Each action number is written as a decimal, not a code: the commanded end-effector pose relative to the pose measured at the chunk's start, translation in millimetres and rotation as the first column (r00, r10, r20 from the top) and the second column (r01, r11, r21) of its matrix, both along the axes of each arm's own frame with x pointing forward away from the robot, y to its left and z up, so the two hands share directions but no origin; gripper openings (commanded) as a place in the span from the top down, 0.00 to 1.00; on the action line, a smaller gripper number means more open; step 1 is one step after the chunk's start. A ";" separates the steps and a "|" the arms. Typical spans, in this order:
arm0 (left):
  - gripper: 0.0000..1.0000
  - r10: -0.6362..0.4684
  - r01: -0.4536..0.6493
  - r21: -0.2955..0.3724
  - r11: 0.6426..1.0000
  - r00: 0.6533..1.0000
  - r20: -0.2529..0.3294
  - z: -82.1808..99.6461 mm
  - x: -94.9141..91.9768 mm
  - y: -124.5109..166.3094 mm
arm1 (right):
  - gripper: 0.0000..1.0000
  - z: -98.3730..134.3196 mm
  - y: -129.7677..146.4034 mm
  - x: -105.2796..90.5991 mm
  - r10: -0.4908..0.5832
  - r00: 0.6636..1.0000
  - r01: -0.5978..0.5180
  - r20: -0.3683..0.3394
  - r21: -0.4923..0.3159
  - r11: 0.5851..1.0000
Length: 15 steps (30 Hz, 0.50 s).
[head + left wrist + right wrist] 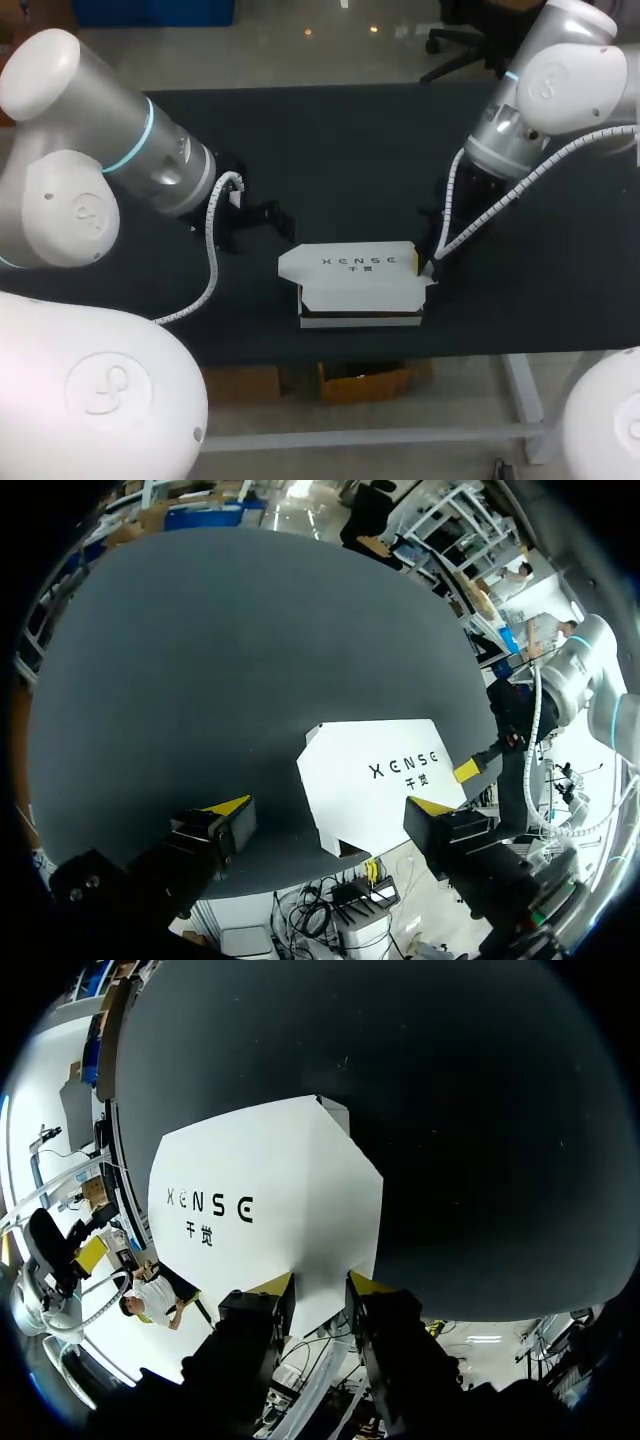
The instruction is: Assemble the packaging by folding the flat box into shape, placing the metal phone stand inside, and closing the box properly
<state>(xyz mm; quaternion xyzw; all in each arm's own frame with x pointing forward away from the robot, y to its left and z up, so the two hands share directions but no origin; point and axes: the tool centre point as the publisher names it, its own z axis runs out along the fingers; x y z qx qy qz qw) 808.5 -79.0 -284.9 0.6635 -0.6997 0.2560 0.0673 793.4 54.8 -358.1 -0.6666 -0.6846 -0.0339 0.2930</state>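
Black cloth-like table (330, 150) fills the workspace. At the left, the left arm (120, 140) comes in from the left side with a white spiral cable (210, 250) hanging off its wrist, its dark wrist end low over the table left of centre. The left gripper (332, 806) has its fingers spread wide with nothing held. In its wrist view the box lies ahead of it and one yellow tip (432, 807) overlaps the box's near corner, but the head view shows a gap of bare table between this gripper and the box. At the middle, the white box (350, 275) sits flat on the table close to the near edge. Its large printed panel faces up with angled corners, and a front wall below it shows a dark slit along the top. The box's inside is not visible. At the right, the right gripper (320, 1282) is at the box's right end with its fingers narrow. The yellow tips sit a little apart at the edge of the box, not pinching it, and the left wrist view shows one of these tips against that far end of the box. The right arm (560, 80) comes down from the far right corner, with a white spiral cable (500, 200) running along it.
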 end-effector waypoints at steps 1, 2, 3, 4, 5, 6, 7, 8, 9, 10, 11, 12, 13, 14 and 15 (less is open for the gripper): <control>0.00 0.003 -0.003 0.009 1.000 1.000 0.000 0.5 -0.1 -1.8 | 0.69 -2.3 -2.7 -2.7 -0.007 1.000 0.007 0.005 0.012 1.000; 0.00 0.003 -0.003 0.009 1.000 1.000 0.000 0.5 -0.1 -1.8 | 0.69 -2.4 -3.6 -3.0 -0.010 1.000 0.010 0.007 0.016 1.000; 0.00 0.003 -0.003 0.009 1.000 1.000 0.000 0.5 -0.1 -1.8 | 0.69 -2.4 -4.6 -3.2 -0.011 1.000 0.011 0.007 0.020 1.000; 0.00 0.003 -0.003 0.009 1.000 1.000 0.000 0.5 -0.1 -1.8 | 0.69 -2.4 -5.0 -3.2 -0.011 1.000 0.011 0.008 0.022 1.000; 0.00 0.003 -0.003 0.009 1.000 1.000 0.000 0.5 -0.1 -1.8 | 0.69 -2.4 -5.2 -3.2 -0.011 1.000 0.011 0.008 0.021 1.000; 0.00 0.003 -0.003 0.009 1.000 1.000 0.000 0.5 -0.1 -1.8 | 0.70 -2.5 -6.1 -2.9 -0.010 1.000 0.010 0.009 0.021 1.000; 0.00 0.003 -0.003 0.009 1.000 1.000 0.000 0.5 -0.1 -1.8 | 0.70 -2.3 -6.9 -2.6 -0.011 1.000 0.011 0.010 0.022 1.000; 0.00 0.003 -0.003 0.009 1.000 1.000 0.000 0.5 -0.1 -1.8 | 0.70 -2.2 -7.2 -2.4 -0.011 1.000 0.011 0.011 0.023 1.000; 0.00 0.003 -0.003 0.009 1.000 1.000 0.000 0.5 -0.1 -1.8 | 0.70 -2.1 -7.6 -1.9 -0.011 1.000 0.010 0.011 0.023 1.000; 0.00 0.003 -0.003 0.009 1.000 1.000 0.000 0.5 -0.1 -1.8 | 0.70 -2.1 -7.7 -1.6 -0.010 1.000 0.010 0.011 0.021 1.000; 0.00 0.003 -0.003 0.009 1.000 1.000 0.000 0.5 -0.1 -1.8 | 0.70 -1.8 -7.9 -1.3 -0.009 1.000 0.008 0.011 0.020 1.000; 0.00 0.003 -0.003 0.009 1.000 1.000 0.000 0.5 -0.1 -1.8 | 0.70 -1.2 -8.0 -1.1 -0.007 1.000 0.007 0.012 0.018 1.000; 0.00 0.003 -0.003 0.009 1.000 1.000 0.000 0.5 -0.1 -1.8 | 0.70 -0.6 -8.2 -1.0 -0.006 1.000 0.006 0.012 0.017 1.000; 0.00 0.003 -0.003 0.009 1.000 1.000 0.000 0.5 -0.1 -1.8 | 0.70 0.0 -8.4 -0.9 -0.005 1.000 0.005 0.014 0.016 1.000; 0.00 0.003 -0.003 0.009 1.000 1.000 0.000 0.5 -0.1 -1.8 | 0.70 0.1 -8.5 -0.8 -0.004 1.000 0.004 0.015 0.016 1.000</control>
